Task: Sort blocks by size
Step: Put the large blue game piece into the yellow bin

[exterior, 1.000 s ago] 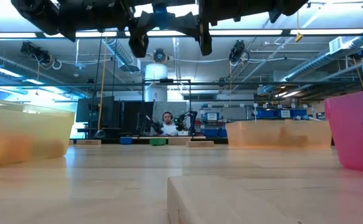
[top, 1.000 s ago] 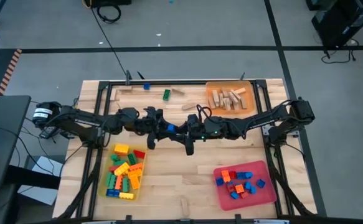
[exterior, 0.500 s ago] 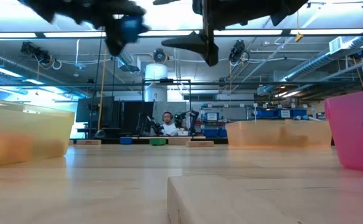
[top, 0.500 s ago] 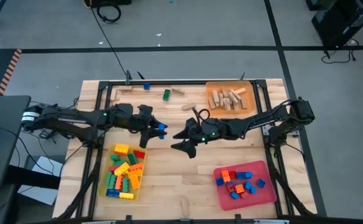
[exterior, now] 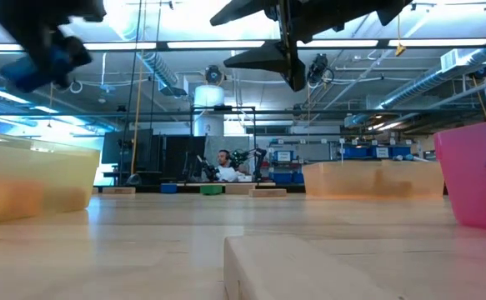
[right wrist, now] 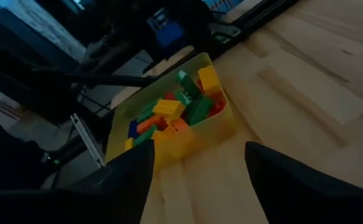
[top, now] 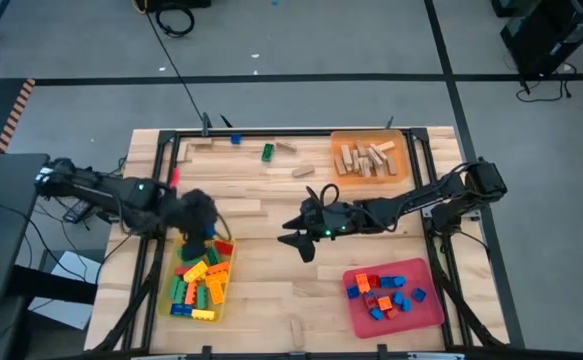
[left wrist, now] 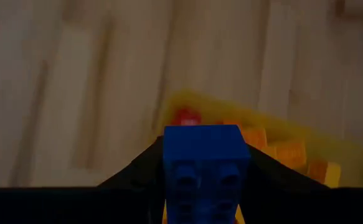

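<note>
My left gripper (top: 197,214) is shut on a blue brick (left wrist: 203,158) and hangs high over the far end of the yellow tray (top: 225,283), which holds several large plastic bricks. The blue brick also shows in the low view (exterior: 47,62). My right gripper (top: 296,241) is open and empty above the table's middle; its fingers stand wide apart in the right wrist view (right wrist: 193,186). Loose blocks lie on the far part of the table: a green brick (top: 267,152), a blue brick (top: 235,139) and tan wooden pieces (top: 286,147). My left gripper pinches the blue brick by its two opposite sides (left wrist: 170,171) between its two fingers. The brick is lifted clear, high above the table and over the yellow tray's (left wrist: 281,140) far end.
An orange tray (top: 337,140) with wooden pieces stands at the far right. A red tray (top: 431,310) with small bricks stands at the near right. A flat wooden piece (top: 241,208) lies at the near edge. A person sits far behind the table (exterior: 223,169).
My left gripper has carried the blue brick from the table's middle toward the left and near edges, to above the yellow tray. My right gripper has drawn a little toward the near edge, away from the left one.
</note>
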### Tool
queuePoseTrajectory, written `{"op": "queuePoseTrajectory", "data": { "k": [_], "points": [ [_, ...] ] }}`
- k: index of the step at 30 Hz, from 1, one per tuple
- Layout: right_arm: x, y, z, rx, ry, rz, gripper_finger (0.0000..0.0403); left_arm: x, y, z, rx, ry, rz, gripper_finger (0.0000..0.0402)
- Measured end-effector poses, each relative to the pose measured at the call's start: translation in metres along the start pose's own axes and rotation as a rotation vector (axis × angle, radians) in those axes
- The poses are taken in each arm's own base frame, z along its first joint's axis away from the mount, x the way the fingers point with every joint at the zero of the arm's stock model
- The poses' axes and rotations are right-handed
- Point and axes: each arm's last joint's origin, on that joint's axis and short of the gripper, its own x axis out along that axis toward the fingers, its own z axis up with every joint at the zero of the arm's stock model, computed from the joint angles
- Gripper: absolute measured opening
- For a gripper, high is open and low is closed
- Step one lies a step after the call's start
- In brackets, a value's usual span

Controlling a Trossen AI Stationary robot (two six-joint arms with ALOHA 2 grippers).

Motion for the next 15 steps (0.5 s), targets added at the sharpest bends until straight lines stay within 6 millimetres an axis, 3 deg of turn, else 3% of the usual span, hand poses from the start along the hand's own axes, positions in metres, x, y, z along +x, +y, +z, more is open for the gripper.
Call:
{"op": "queuePoseTrajectory", "data": {
  "k": [9, 15],
  "points": [
    [-0.001, 0.005, -0.003, 0.039, -0.026, -0.016, 0.0247, 0.041, -0.011, -0.043, -0.053, 0.210, 0.048, 0.0157],
    [-0.002, 0.008, -0.005, 0.060, -0.041, -0.030, 0.0246, 0.051, -0.010, -0.055, -0.098, 0.295, 0.015, 0.0159]
  ]
}}
